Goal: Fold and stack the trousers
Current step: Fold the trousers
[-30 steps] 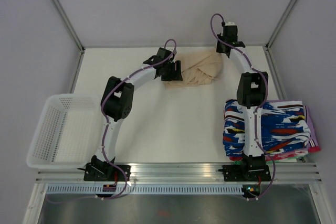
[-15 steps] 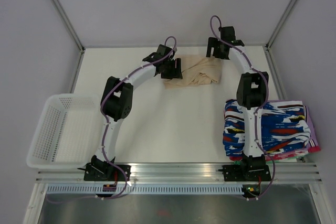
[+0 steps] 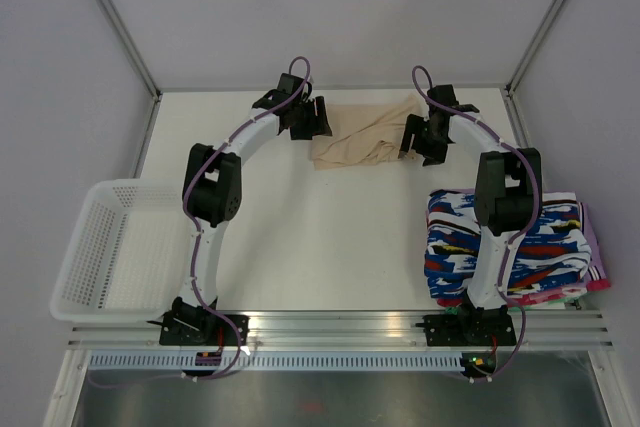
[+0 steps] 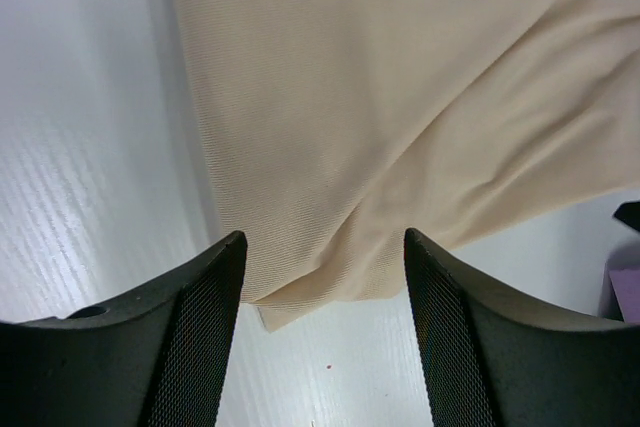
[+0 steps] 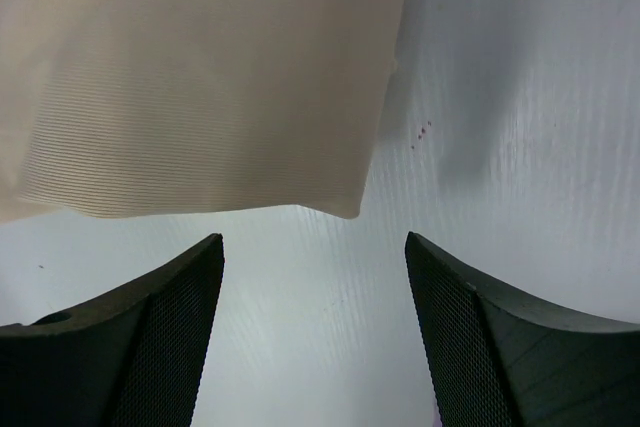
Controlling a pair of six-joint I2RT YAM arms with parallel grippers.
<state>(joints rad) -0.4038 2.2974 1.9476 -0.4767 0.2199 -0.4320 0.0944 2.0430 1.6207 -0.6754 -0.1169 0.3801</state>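
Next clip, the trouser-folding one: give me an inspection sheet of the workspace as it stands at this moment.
Surface: white table, a few tiny specks near the right arm's fingers.
Job's things: beige trousers lie loosely folded and creased at the far middle.
Clutter: stack of patterned garments at the near right; white mesh basket at the left edge.
Grippers: left gripper open over the trousers' left edge; right gripper open by their right corner; neither grips cloth.
Cables: purple cables run along both arms, looping above each wrist.
Surroundings: grey walls, aluminium frame posts; nothing else seen.
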